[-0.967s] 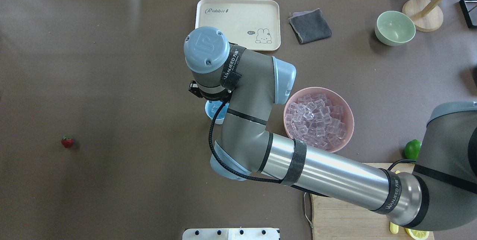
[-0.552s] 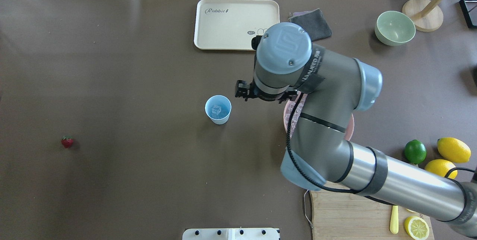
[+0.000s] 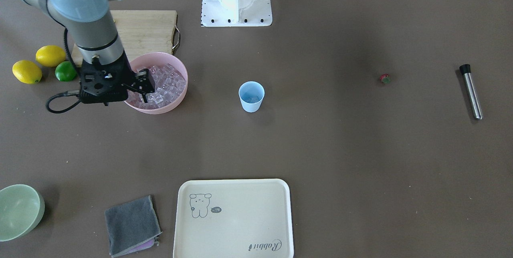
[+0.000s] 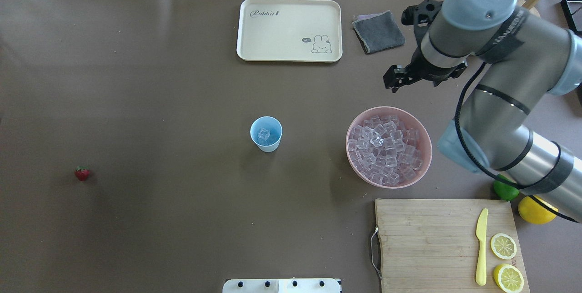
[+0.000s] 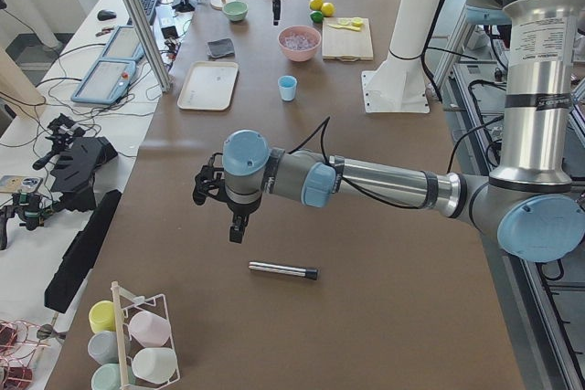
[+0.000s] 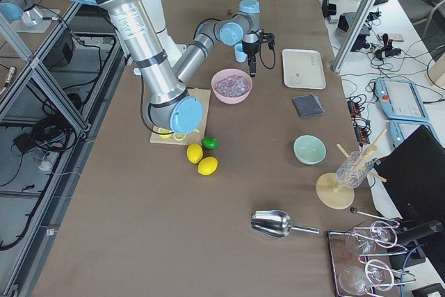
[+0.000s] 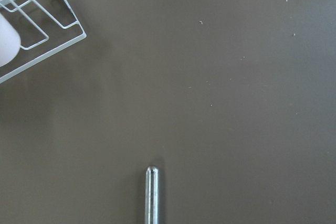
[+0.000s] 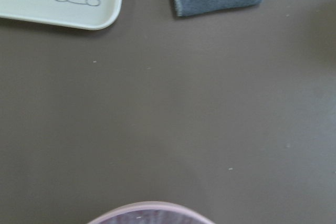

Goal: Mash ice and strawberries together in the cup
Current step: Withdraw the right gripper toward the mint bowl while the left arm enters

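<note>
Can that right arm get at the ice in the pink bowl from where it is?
Probably yes: the right gripper hangs just past the pink bowl's rim, and nothing covers the ice.

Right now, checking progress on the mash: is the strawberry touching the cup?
Apart. The overhead view shows the strawberry lying alone on the table, far to the left of the cup, with a wide stretch of bare brown surface between them.

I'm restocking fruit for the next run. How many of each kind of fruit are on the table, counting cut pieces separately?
Whole lemons: 2
Limes: 1
Strawberries: 1
Cut lemon pieces: 2
Total: 6
</note>
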Controlling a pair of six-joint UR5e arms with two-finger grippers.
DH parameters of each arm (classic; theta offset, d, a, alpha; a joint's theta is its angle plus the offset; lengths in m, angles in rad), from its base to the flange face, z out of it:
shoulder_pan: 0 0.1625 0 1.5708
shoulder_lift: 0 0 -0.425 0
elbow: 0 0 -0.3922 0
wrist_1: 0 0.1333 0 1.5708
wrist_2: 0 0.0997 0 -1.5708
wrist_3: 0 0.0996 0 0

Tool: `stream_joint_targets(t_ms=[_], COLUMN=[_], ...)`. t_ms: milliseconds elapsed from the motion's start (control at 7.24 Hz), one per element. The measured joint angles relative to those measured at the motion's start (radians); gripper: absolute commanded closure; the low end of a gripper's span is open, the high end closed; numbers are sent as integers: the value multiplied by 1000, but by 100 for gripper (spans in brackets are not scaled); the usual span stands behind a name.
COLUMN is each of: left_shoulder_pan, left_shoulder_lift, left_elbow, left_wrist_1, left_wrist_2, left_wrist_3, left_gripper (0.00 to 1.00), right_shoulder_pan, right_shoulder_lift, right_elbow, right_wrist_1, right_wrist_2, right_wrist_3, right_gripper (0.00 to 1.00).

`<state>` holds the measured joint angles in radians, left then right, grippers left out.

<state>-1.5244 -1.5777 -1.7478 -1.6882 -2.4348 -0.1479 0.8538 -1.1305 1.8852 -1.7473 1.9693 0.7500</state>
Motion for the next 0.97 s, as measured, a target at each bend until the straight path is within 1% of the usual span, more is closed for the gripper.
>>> stream_joint_targets(t_ms=[138,414,691,829,967], left_shoulder_pan=[74,234,358,394,420], left_shoulder_lift=[-33,-63,-61,-41,9], left_elbow=[-14,-80,-111,-117,-105], left_wrist_1=[-1,-2,-17,-55,-150], left_wrist_2=[8,80,118,123,127], left_wrist_3=[-98,-293,-381,-391,-392], left_gripper=[1,1,1,1,1], right_shoulder_pan=[77,201,320,381,437], right_shoulder_lift=[-45,-111,-185,-218,-253], right_elbow=[-8,-31,-41,-47,-52], right_wrist_1=[4,7,9,10,17], right_wrist_2=[36,95,181,220,253], right_wrist_3=[-114,-284,-443,-515,-573], right_gripper=[0,0,0,0,0])
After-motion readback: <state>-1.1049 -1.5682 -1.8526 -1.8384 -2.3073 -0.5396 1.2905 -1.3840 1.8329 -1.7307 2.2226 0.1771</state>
